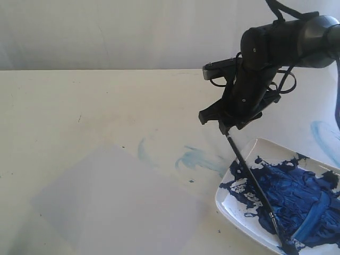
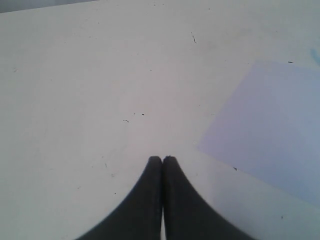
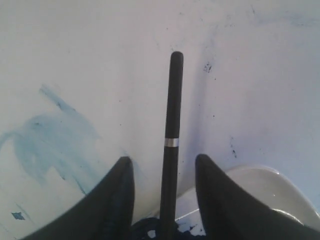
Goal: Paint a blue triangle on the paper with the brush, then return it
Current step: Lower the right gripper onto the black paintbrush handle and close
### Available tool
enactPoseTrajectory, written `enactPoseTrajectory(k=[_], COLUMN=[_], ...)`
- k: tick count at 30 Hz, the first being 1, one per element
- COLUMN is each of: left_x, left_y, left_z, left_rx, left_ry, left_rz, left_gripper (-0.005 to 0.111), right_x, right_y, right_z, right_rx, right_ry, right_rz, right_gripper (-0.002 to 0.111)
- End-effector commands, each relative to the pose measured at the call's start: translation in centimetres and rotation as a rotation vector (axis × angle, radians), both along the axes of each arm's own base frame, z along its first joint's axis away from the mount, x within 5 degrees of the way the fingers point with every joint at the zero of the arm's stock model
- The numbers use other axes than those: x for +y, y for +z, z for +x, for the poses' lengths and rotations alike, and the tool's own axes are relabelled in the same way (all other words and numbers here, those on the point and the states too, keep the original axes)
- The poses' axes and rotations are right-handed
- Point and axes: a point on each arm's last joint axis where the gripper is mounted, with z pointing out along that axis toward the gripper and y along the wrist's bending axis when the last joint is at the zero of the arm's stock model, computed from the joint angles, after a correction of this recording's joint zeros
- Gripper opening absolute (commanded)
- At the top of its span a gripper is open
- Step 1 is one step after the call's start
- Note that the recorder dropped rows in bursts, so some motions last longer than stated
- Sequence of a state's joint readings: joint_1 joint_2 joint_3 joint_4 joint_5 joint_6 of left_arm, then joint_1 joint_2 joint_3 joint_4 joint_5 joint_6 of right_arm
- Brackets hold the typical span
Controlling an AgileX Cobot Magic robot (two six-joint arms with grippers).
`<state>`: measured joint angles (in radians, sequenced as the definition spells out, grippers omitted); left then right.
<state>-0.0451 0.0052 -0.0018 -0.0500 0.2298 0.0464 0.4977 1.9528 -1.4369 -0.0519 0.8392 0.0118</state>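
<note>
Risk: thin black-handled brush (image 1: 252, 178) may slip off blue-smeared white plate (image 1: 268, 149); right gripper (image 3: 162, 158) stands wide apart (handle not clamped).

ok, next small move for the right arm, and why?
Probably close the right gripper on the brush: its jaws stand open on either side of the black handle without touching it, the bristle end rests in the blue paint on the plate, and the paper is blank.

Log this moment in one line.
right gripper open | brush ungripped between jaws, tip on plate | paper unpainted | left gripper shut
</note>
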Motion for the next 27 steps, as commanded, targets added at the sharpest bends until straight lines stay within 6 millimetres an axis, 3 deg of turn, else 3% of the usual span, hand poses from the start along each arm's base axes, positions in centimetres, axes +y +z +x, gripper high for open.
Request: enactPoseTrajectory(k=[1,27], left_x=[0.0,0.0], left_y=[-0.1,-0.1], left_z=[0.0,0.0], left_rx=[-0.001,-0.001], left_ry=[-0.005,-0.005], left_rz=[0.002,0.002], left_gripper=[0.000,0.000], right_x=[0.1,-0.2], right_y=[-0.5,-5.0], right_z=[0.3,-0.2], right_rx=[-0.005,0.078], right_ry=[0.015,-0.010], right_rz=[-0.010,-0.044], right_gripper=[0.039,0.038])
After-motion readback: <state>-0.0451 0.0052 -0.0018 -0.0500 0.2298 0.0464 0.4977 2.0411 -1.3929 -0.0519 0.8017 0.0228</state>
